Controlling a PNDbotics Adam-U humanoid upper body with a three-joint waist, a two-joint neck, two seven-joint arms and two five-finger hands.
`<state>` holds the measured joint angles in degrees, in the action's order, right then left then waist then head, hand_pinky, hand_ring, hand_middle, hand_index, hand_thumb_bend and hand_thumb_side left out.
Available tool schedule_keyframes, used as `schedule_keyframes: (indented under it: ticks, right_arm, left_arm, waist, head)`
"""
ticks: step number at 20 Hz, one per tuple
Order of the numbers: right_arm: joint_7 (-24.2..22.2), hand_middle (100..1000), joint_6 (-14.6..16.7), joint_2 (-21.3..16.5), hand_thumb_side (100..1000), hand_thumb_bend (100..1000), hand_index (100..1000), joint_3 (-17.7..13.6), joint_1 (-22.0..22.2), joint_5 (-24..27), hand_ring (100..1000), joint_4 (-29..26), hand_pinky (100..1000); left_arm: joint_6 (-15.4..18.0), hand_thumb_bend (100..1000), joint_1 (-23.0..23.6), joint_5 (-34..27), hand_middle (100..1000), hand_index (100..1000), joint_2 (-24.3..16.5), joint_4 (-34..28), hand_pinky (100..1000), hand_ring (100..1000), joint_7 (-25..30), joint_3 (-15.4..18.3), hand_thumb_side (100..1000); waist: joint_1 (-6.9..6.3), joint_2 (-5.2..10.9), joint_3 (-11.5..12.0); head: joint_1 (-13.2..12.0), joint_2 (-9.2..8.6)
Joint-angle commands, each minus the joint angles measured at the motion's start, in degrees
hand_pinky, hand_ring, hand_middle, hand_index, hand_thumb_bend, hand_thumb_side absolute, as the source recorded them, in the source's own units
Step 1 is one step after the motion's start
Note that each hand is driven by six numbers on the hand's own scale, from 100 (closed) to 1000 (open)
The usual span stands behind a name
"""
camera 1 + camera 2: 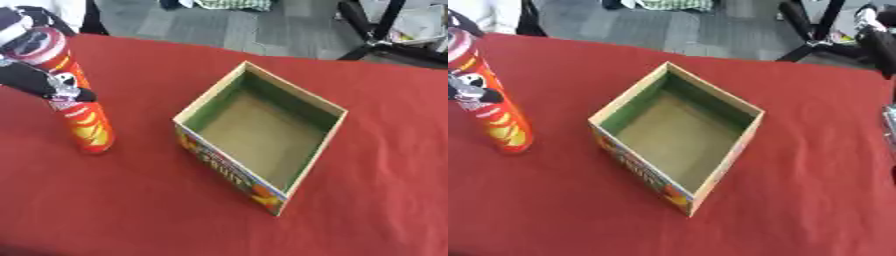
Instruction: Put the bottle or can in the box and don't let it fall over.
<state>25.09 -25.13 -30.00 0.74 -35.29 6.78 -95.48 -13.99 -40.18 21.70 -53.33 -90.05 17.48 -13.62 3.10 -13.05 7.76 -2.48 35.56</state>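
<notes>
Red tablecloth (131, 200), grey floor (262, 30) beyond.

No readable text. Red can (77, 100) has blurred print only; box (229, 170) front shows colourful lettering, too blurry to read.

Left hand (39, 80) cut off; can (74, 100) top cropped.

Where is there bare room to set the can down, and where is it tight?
The box is empty inside. Bare red cloth spreads in front of it, between it and the can, and on its right side. It is tight only at the far left, where the left robot hand wraps the can.
</notes>
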Motion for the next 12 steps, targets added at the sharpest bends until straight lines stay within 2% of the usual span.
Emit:
schedule_keyframes:
  ticks: [1,3,4,5,9,12]
  right_arm:
    - [0.28,744,0.06,-1.22,554,100,666,-0.58,-1.11,0.23,732,-0.51,560]
    - [0.33,743,0.08,-1.22,554,100,666,-0.59,-1.14,0.25,732,-0.55,560]
    - [0.35,743,0.09,-1.22,554,100,666,-0.6,-1.15,0.26,732,-0.57,560]
    - [0.36,743,0.11,-1.2,554,100,666,-0.59,-1.17,0.26,732,-0.61,560]
    - [0.45,743,0.11,-1.21,558,100,666,-0.62,-1.21,0.3,732,-0.66,559]
    - [0.58,742,0.12,-1.21,559,100,666,-0.65,-1.25,0.36,730,-0.69,559]
  left_arm:
    - [-0.42,835,-0.45,0.51,781,760,-0.92,0.34,600,723,0.36,-0.14,252]
    - [-0.59,796,-0.47,0.65,767,747,-0.87,0.55,559,697,0.83,-0.2,155]
    - [-0.64,796,-0.49,0.73,767,747,-0.84,0.64,559,697,1.13,-0.2,155]
    - [-0.69,769,-0.49,0.84,758,739,-0.83,0.74,537,680,1.51,-0.23,108]
    - [-0.7,707,-0.38,1.71,737,718,-0.85,1.15,500,635,3.24,-0.3,100]
    - [-0.8,564,-0.39,2.47,683,694,-0.76,1.49,498,599,4.4,-0.3,100]
  waist:
    - [-0.23,0.63,-0.09]
    - [-0.26,0.59,-0.13]
    - [-0.27,0.57,-0.15]
    - [-0.29,0.55,-0.18]
    - [-0.31,0.46,-0.34]
    - [-0.36,0.4,-0.42]
  head:
    - [-0.24,-0.66]
    - [-0.24,-0.62]
    - [-0.23,-0.62]
    - [-0.25,-0.63]
    - [-0.3,-0.6]
    - [-0.33,-0.66]
